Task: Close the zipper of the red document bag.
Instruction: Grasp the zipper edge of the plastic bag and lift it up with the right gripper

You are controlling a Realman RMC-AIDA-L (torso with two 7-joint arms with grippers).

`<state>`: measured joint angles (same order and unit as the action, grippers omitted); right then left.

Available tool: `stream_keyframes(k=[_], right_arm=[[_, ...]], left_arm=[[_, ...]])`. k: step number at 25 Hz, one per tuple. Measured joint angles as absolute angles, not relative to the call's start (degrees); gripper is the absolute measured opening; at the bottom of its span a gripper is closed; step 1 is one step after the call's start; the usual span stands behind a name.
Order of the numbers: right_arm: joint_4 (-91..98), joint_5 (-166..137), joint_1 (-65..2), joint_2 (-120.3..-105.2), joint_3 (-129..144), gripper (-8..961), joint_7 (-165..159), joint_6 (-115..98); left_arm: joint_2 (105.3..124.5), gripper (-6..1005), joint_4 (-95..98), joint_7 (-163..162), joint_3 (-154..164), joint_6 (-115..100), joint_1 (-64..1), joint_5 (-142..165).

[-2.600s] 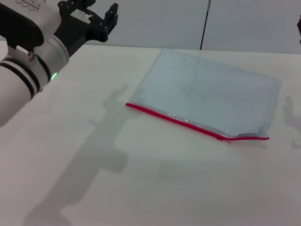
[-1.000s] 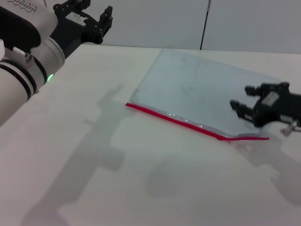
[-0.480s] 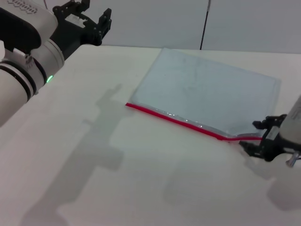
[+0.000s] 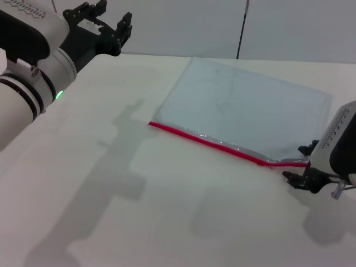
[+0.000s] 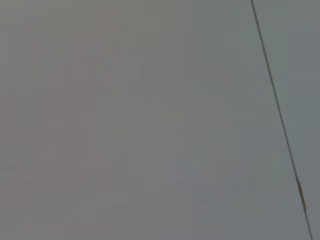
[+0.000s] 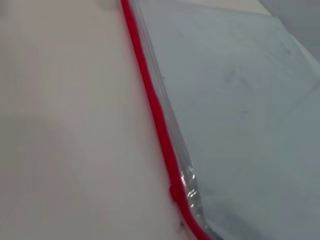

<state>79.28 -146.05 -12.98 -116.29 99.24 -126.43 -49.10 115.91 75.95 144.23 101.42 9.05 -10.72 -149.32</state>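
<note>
The red document bag lies flat on the white table, a translucent pale blue-grey pouch. Its zipper is the red strip along the near long edge. In the right wrist view the zipper runs beside the bag, with a small thicker spot low on the strip. My right gripper is down at the zipper's right end, open, with one finger on each side of the red strip. High over the table's far left corner, my left gripper is held open with nothing in it.
The white table stretches wide in front of and to the left of the bag. A grey wall with a thin dark vertical line stands behind the table. The left wrist view shows only that wall.
My right arm came in from the right, passed over the bag's right part and dropped to the zipper's right end. The left gripper drifted slightly left.
</note>
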Motion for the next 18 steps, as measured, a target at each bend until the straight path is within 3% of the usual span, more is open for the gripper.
stream_keyframes(k=[18], right_arm=[[81.62,-153.95,-12.85,-116.27,100.75,665,-130.63,-48.51]], left_arm=[[115.93,522,75.94,144.49,101.42,8.35,-10.72,-149.3]])
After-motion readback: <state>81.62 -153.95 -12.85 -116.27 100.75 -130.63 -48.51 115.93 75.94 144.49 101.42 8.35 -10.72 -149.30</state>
